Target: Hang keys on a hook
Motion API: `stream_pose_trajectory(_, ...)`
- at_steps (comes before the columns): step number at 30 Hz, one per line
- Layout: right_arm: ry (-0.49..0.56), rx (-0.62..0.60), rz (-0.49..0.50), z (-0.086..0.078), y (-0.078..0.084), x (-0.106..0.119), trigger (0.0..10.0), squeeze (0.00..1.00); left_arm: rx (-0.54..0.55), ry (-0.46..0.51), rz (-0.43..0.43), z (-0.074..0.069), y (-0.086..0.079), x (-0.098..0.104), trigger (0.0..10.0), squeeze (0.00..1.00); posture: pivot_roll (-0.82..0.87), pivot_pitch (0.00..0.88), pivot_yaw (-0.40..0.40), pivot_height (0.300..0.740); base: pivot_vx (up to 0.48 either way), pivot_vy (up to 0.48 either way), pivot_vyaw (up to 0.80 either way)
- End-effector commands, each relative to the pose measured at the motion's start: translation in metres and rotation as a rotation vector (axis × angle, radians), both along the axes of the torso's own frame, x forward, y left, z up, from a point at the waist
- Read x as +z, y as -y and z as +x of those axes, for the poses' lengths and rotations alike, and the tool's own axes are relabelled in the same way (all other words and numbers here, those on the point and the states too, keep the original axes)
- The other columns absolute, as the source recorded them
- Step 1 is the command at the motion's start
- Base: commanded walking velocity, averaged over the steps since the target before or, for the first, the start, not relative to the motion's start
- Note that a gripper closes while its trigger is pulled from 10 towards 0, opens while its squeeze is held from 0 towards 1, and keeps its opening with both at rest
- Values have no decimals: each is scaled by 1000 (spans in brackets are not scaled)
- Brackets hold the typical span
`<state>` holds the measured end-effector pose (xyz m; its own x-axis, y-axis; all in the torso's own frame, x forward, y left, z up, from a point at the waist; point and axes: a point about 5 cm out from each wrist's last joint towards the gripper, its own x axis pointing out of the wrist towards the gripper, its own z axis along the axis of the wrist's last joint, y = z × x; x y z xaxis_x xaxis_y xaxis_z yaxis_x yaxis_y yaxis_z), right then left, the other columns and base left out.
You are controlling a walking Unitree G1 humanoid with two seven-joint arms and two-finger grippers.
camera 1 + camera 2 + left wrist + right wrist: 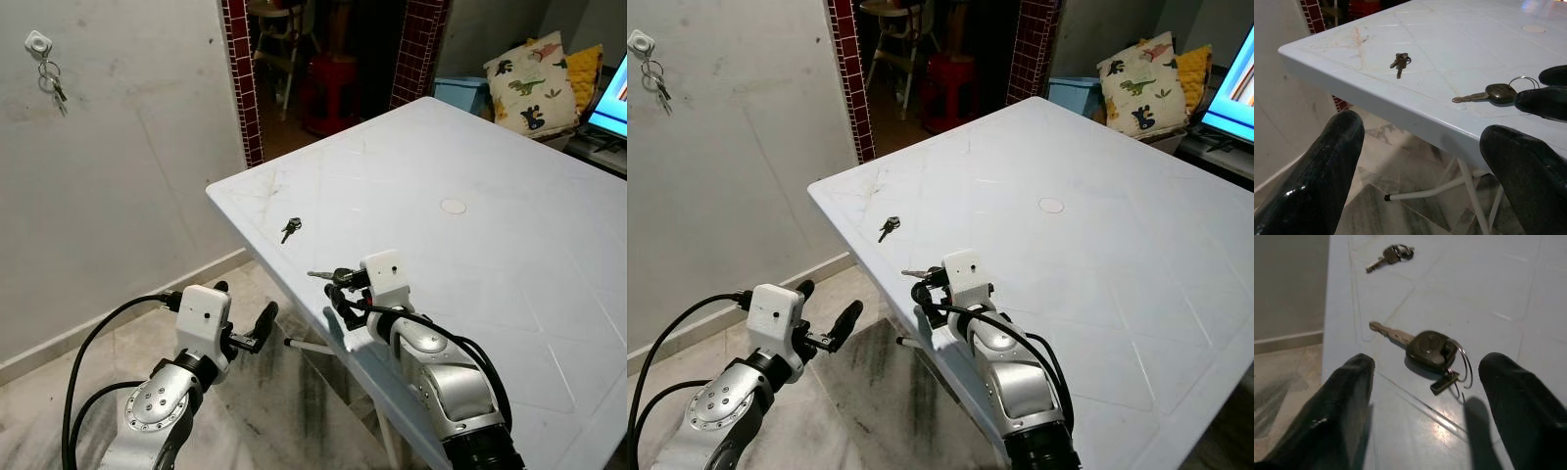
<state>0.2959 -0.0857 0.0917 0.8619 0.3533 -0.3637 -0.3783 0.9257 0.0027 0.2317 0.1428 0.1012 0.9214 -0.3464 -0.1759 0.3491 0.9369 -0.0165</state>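
Note:
A black-headed key on a ring [1427,350] lies flat on the white table [490,255], close to its near-left edge. My right gripper [341,294] is open just behind it, one finger on each side, not touching it. A second small bunch of keys [290,228] lies farther along the same edge. My left gripper [245,304] is open, off the table and slightly above its edge, pointing at the table's side. On the grey wall at far left a white hook [37,41] holds a hanging key ring [51,80].
A doorway framed in dark red tiles [240,88] opens behind the table, with a red stool [333,93] inside. Dinosaur-print cushions [529,83], a blue bin [462,93] and a lit screen [612,98] stand at back right. White table legs [1449,183] stand over marble floor.

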Motion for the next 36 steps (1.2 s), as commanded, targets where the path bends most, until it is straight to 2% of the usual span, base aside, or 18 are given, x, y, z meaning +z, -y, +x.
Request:
stream_pose_trajectory(1,-2,-2,1,2,-2,1,706,0,-10,9,4,-1,0,4,10000,0,97,34,20,740,0,0,0)
stream_pose_trajectory(4,-12,-4,-6,3,-2,-2,1098,0,-14,7,4,-1,0,4,10000,0,98,35,21,740,0,0,0)
stream_pose_trajectory(6,-16,-5,-10,3,-2,-3,1098,0,-15,6,4,-2,0,4,10000,0,98,35,22,740,0,0,0)
stream_pose_trajectory(7,-21,-10,-12,3,-2,-4,745,0,-17,6,5,-2,0,4,10000,0,98,35,22,740,0,0,0)
stream_pose_trajectory(8,-23,-11,-14,3,-2,-5,2745,0,-17,5,6,-2,0,4,10000,0,100,36,22,740,0,0,0)
stream_pose_trajectory(9,-23,-11,-14,3,-2,-5,2745,0,-17,5,6,-2,0,4,10000,0,100,36,22,740,0,0,0)
stream_pose_trajectory(10,-24,-11,-13,3,-3,-5,9255,0,-17,5,7,-2,0,4,10000,0,100,36,23,740,0,0,0)
stream_pose_trajectory(11,-27,-11,-12,3,-3,-6,10000,0,-18,5,7,-2,0,4,10000,0,101,37,23,740,0,0,0)
stream_pose_trajectory(16,-31,-12,-8,3,-3,-7,10000,0,-19,4,7,-3,0,4,10000,0,102,38,22,740,0,0,0)
stream_pose_trajectory(17,-30,-13,-6,3,-3,-7,9216,0,-19,3,7,-3,0,4,10000,0,102,38,22,740,0,0,0)
stream_pose_trajectory(18,-29,-13,-3,3,-3,-7,4353,0,-18,3,7,-3,0,4,10000,0,103,39,22,740,0,0,0)
stream_pose_trajectory(19,-29,-14,0,3,-3,-7,235,0,-19,2,8,-3,0,3,10000,0,103,39,22,740,0,0,0)
stream_pose_trajectory(23,-30,-17,3,3,-4,-7,157,0,-19,2,8,-3,0,4,10000,0,103,40,23,740,0,0,0)
stream_pose_trajectory(24,-31,-20,7,3,-3,-7,549,0,-20,1,9,-3,0,4,10000,0,103,40,23,740,0,0,0)
stream_pose_trajectory(26,-33,-22,10,3,-4,-7,0,0,-21,0,10,-4,0,4,10000,0,105,41,25,740,0,0,0)
stream_pose_trajectory(36,-36,-32,19,3,-3,-9,0,0,-22,-4,12,-4,0,3,10000,0,105,43,25,740,0,0,0)
